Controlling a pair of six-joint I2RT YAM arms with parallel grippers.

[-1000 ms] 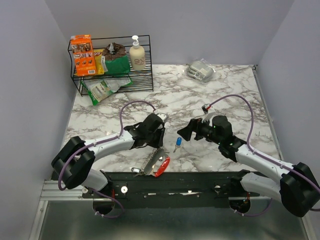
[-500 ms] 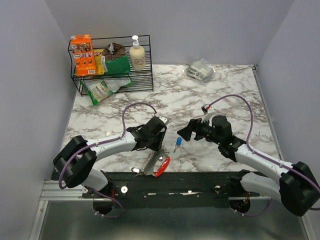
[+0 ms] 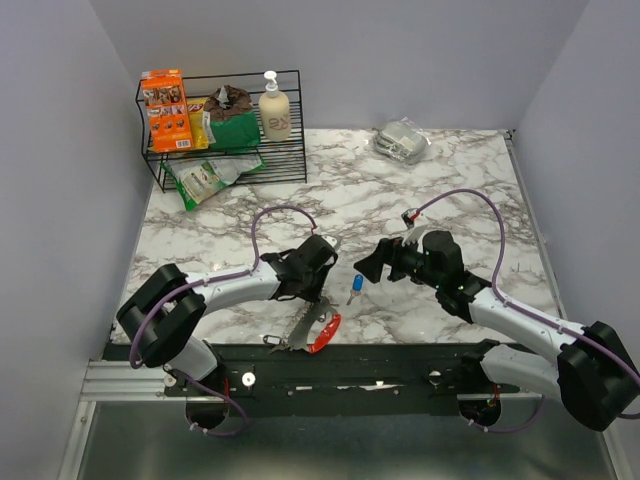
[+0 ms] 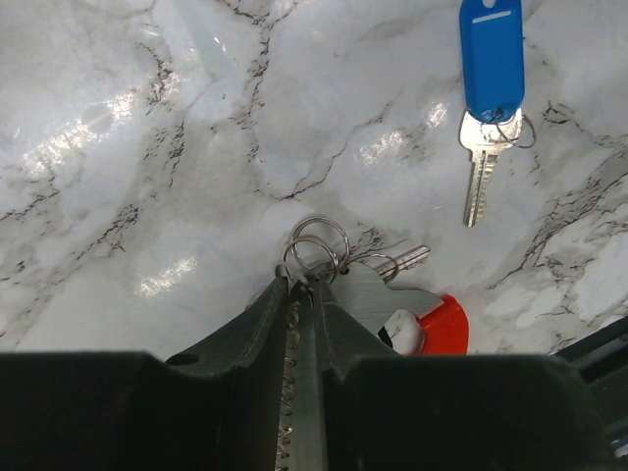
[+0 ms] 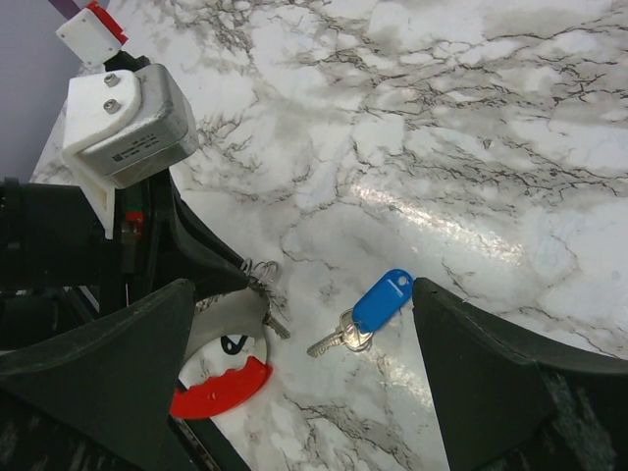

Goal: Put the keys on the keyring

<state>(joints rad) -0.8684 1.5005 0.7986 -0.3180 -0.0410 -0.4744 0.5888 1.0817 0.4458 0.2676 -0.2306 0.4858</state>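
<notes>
keys: 2, blue-tagged key [image 4: 491,59] alone on desk [image 4: 147,147], plain key [image 4: 400,261] beside the rings | keyring [image 4: 316,245]: 1, two small rings, one red clip [image 4: 446,324] | left fingers [image 4: 255,324]: clamped on keyring | right fingers [image 5: 491,363]: spread wide, near blue-tagged key | tag label: unreadable

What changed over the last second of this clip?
The left gripper crept slightly toward the near edge as its arm's elbow swung rightward. Its fingers are shut on the rings of the keyring. The keyring, the blue-headed key and the open right gripper stayed put.
</notes>
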